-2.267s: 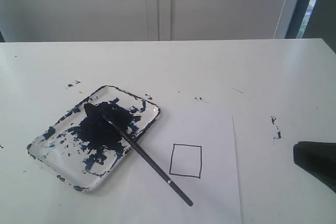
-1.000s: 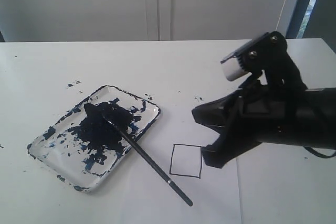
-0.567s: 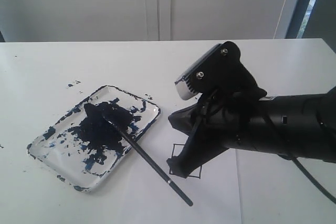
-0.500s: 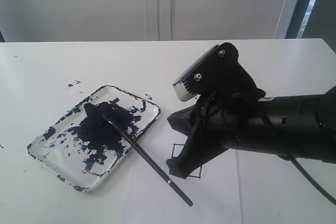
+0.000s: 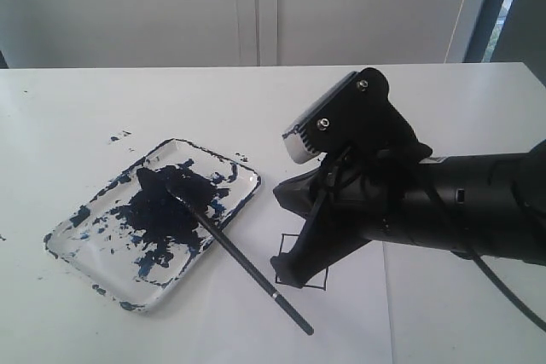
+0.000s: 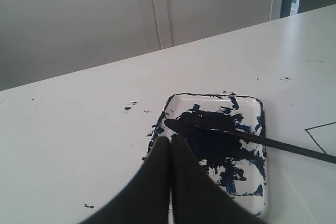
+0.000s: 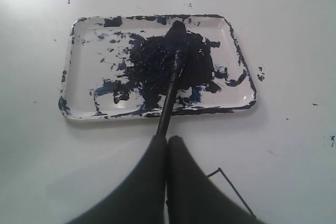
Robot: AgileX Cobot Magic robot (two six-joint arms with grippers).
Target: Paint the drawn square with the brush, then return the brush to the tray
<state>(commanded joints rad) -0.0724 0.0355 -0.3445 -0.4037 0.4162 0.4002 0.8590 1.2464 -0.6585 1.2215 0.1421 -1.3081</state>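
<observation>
The brush (image 5: 239, 257) lies with its blue tip in the tray (image 5: 78, 245) and its black handle out over the paper. My right gripper (image 5: 285, 275) is shut, and its tips hover well above the table; nothing is between the jaws. It covers most of the drawn square (image 5: 320, 283), which is blank inside. The right wrist view shows the right gripper (image 7: 167, 139), brush (image 7: 170, 93), tray (image 7: 84, 77) and a corner of the square (image 7: 224, 184). My left gripper (image 6: 170, 139) is shut beside the tray (image 6: 261, 129), brush (image 6: 273, 141) beyond it.
The white paper sheet (image 5: 358, 330) lies at the front of the white table (image 5: 256, 100). Paint specks (image 5: 447, 207) dot the table to the right and behind the tray. A wall stands behind the table's far edge.
My right arm has swung in from the right edge, leftward and down over the square, still well above the table. In the last half second it has barely moved. Brush and tray are unmoved.
</observation>
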